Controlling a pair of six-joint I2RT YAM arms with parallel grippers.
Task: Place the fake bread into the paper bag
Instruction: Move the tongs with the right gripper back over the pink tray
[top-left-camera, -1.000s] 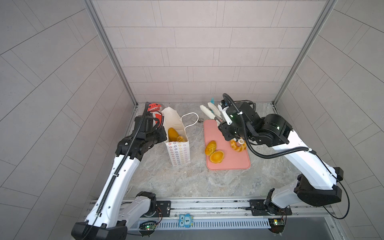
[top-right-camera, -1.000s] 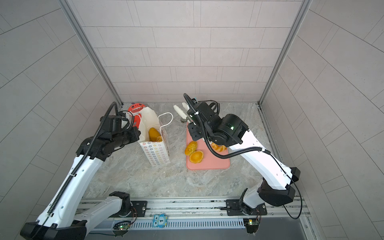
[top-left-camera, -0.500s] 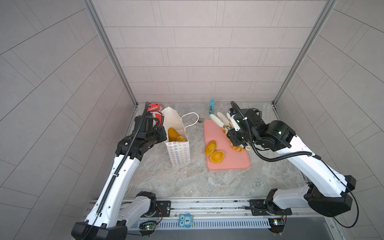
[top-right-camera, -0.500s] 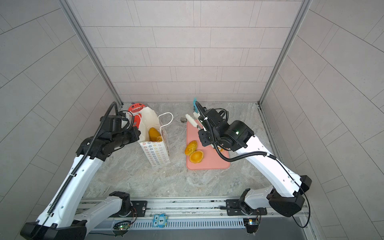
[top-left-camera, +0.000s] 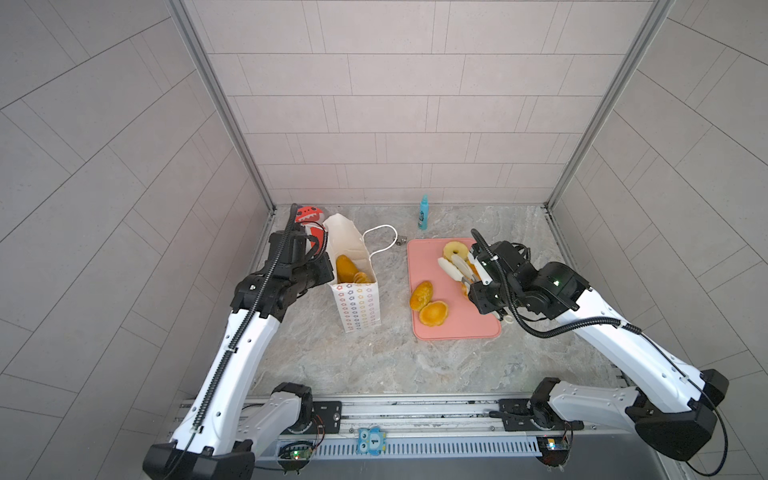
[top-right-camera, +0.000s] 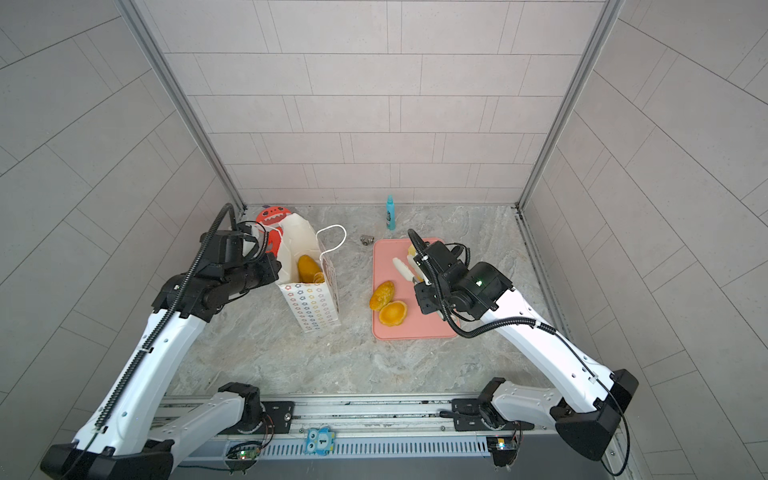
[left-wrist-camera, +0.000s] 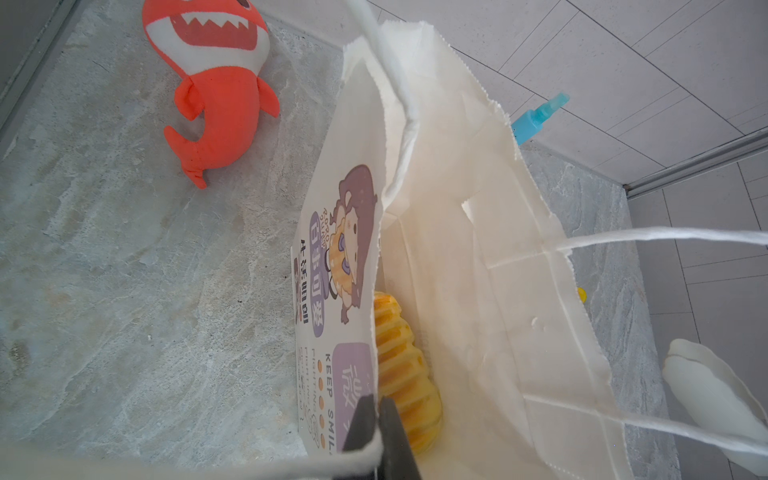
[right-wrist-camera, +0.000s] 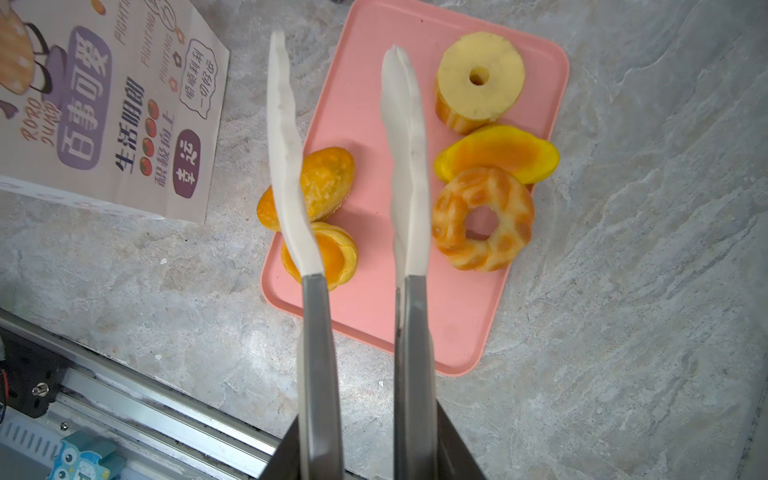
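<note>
The white paper bag (top-left-camera: 357, 299) (top-right-camera: 316, 305) stands upright and open, left of the pink tray (top-left-camera: 457, 328). My left gripper (left-wrist-camera: 377, 401) is shut on the bag's (left-wrist-camera: 498, 270) printed wall at the rim, beside a cord handle. A ridged golden bread piece (left-wrist-camera: 401, 365) (top-left-camera: 347, 268) lies inside. My right gripper (right-wrist-camera: 368, 457) is shut on white-tipped tongs (right-wrist-camera: 407, 166) (top-left-camera: 455, 268), which are spread with nothing between the tips, above the tray (right-wrist-camera: 453, 324). On it lie an oval bun (right-wrist-camera: 326, 178), a tart (right-wrist-camera: 332, 253), a pale ring (right-wrist-camera: 480, 89), a long loaf (right-wrist-camera: 498, 153) and a braided ring (right-wrist-camera: 482, 218).
A red plush shark (left-wrist-camera: 216, 104) (top-left-camera: 307, 216) lies behind the bag in the back left corner. A blue bottle (top-left-camera: 423, 212) stands by the back wall, with a small metal piece (top-left-camera: 401, 241) near the tray's far corner. Tiled walls close three sides; a rail (top-left-camera: 374, 415) runs along the front.
My right arm has carried the tongs to the right and toward the front, from near the bag's handle to above the tray. The left gripper and bag have not moved.
</note>
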